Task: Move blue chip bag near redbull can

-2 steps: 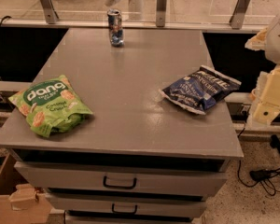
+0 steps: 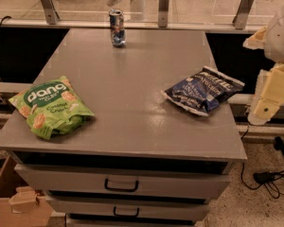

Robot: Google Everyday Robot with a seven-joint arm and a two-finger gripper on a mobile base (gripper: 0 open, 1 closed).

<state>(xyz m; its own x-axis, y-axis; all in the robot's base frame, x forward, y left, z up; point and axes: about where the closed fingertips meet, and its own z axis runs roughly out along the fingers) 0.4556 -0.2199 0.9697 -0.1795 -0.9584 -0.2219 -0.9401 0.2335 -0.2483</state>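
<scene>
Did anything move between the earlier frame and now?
Only the pincer moved, slightly left. The pincer hangs off the right side of the table, apart from the blue chip bag. The redbull can stands at the far edge and the green bag lies front left.
</scene>
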